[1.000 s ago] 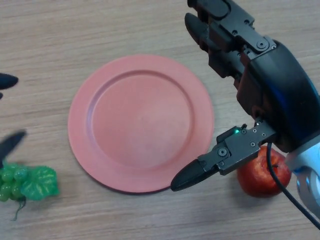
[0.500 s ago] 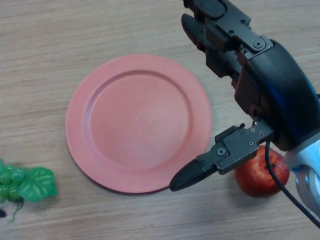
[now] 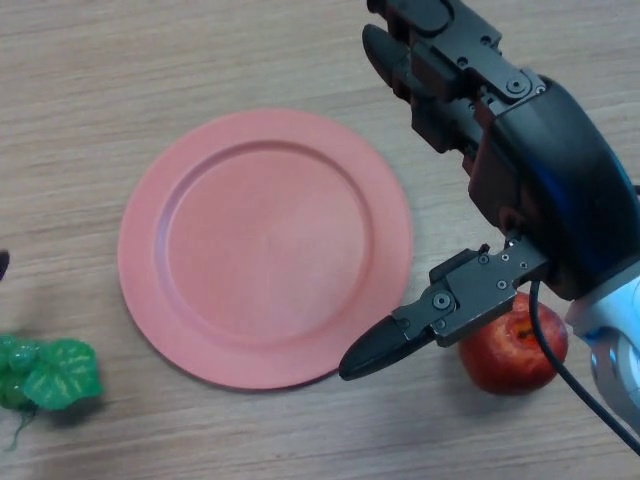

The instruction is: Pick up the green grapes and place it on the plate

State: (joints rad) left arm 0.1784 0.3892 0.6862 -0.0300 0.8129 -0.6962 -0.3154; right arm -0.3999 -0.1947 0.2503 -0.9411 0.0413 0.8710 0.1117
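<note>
All I see beneath me is the table [image 3: 120, 70], a pale wood-grain top with fine streaks running sideways across it, evenly lit, filling the view to every edge, no wall or floor showing

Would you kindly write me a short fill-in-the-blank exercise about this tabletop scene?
1. The plate is ____ in colour.
2. The green grapes lie on the ____, not on the plate.
3. The red fruit partly hidden beneath the right hand is an ____.
4. The right hand's fingers are straight, so it is ____.

Missing words: pink; table; apple; open
</note>
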